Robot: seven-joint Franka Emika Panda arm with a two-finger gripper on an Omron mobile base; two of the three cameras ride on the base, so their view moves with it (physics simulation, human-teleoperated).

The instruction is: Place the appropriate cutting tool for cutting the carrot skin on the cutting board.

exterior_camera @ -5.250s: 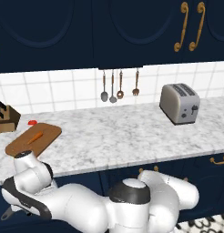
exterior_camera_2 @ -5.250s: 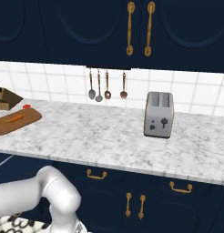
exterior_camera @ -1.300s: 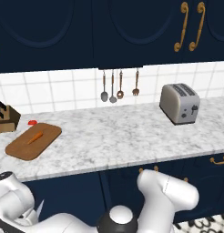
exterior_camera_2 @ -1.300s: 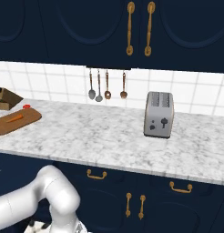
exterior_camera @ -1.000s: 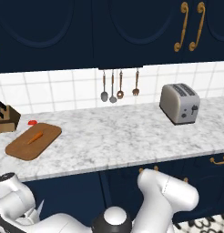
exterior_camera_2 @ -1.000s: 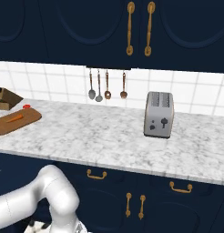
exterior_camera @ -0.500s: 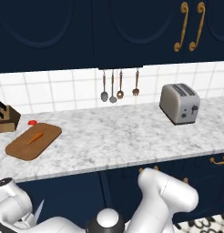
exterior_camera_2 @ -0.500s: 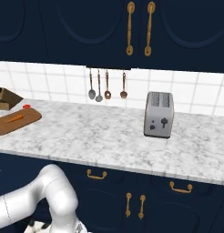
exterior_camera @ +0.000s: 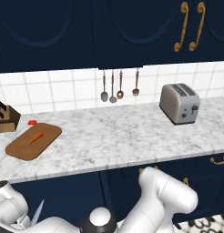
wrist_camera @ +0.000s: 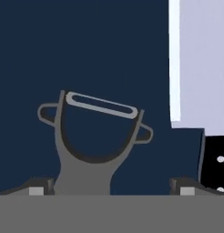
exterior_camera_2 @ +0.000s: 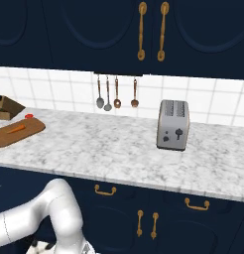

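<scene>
The gripper (wrist_camera: pixel 111 190) stood wide open around the peeler (wrist_camera: pixel 96 136), its handle between the jaws, not yet grasped; a knife (wrist_camera: pixel 200 91) lay just beside; up on the cutting board (exterior_camera: pixel 34 142) the carrot (exterior_camera: pixel 34 137) waited, so pickup and placing remained.

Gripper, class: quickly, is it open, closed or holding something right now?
Gripper: open, fingertips spread wide on either side of the peeler handle, not clamped on it; a knife lies beside it.
</scene>
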